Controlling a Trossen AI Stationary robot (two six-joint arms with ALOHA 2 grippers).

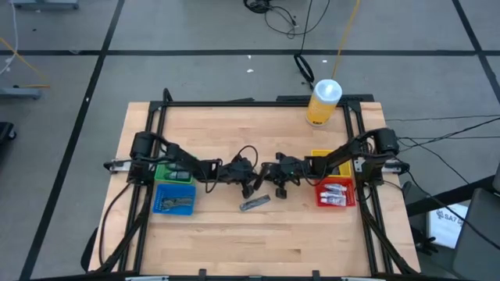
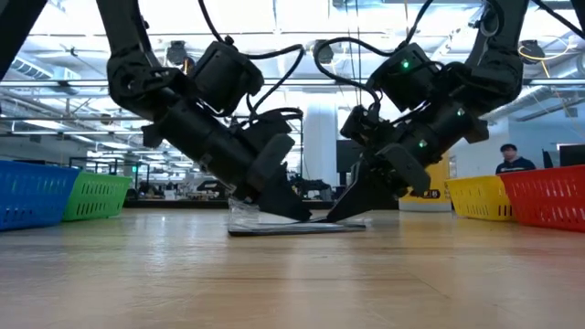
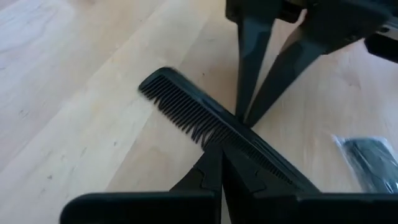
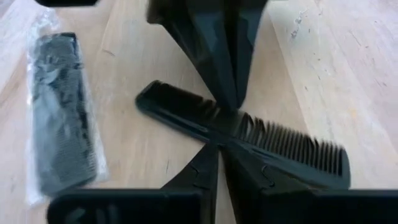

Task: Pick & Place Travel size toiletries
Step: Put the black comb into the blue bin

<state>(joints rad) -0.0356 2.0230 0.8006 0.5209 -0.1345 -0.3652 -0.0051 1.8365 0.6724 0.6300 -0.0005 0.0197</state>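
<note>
A bare black comb [image 3: 186, 106] is held at the wooden table's middle, between my two grippers. My left gripper [image 3: 221, 152] is shut, with its tips at the comb's toothed edge. My right gripper [image 4: 219, 148] comes from the opposite side, also shut, its tips at the comb's plain back. In the high view the two grippers [image 1: 254, 186] [image 1: 275, 187] nearly meet. A second black comb in a clear plastic packet [image 4: 59, 112] lies flat on the table just nearer the front edge [image 1: 254, 204]. My left gripper has its shut fingertips against the comb's toothed edge [image 3: 208, 134], about midway along it. The fingers slant down from the table's left and lie across the comb. My right gripper has its shut fingertips against the comb's plain back [image 4: 205, 140], about midway along. They slant down from the table's right, straight opposite the left fingers [image 4: 217, 74]. Whether the comb is clear of the table does not show.
A blue bin [image 1: 173, 198] and a green bin [image 1: 173, 173] stand at the left. At the right, a red bin [image 1: 336, 193] holds white tubes, with a yellow bin [image 1: 322, 156] behind it. A yellow bottle with a white cap [image 1: 323, 103] stands at the far edge.
</note>
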